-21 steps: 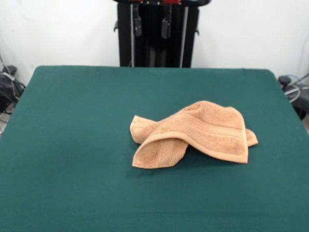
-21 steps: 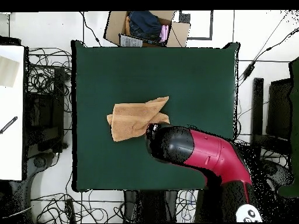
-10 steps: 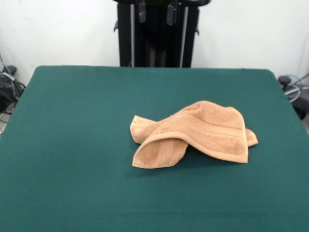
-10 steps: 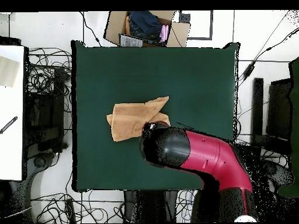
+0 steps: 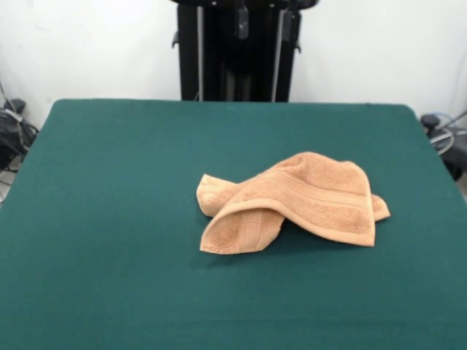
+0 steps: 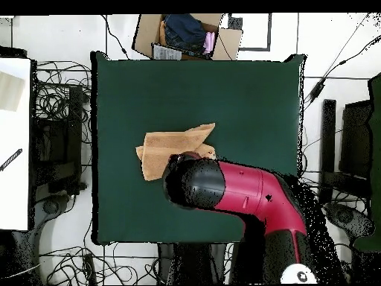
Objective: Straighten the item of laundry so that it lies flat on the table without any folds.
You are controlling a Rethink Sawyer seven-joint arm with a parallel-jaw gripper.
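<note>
The item of laundry (image 5: pixel 292 200), a light orange-tan towel, lies crumpled a little right of the table's (image 5: pixel 109 182) middle. One flap is folded over and a ribbed band shows on top. My gripper (image 5: pixel 263 25) hangs high at the picture's top edge, well above the towel. Its two dark fingertips (image 5: pixel 241 22) are apart with nothing between them. From overhead, the red and black arm (image 6: pixel 223 190) covers the lower right part of the towel (image 6: pixel 167 145) and hides the gripper. The table (image 6: pixel 245 97) is dark green.
A cardboard box with clothes (image 6: pixel 186 36) sits beyond one table edge. Cables lie on the floor around the table. A white surface (image 6: pixel 15 141) runs along the left side in the overhead view.
The gripper's tips have shifted right and slightly up in the front view. Seen from overhead, the arm's head has slid left over more of the towel. The towel has not moved.
</note>
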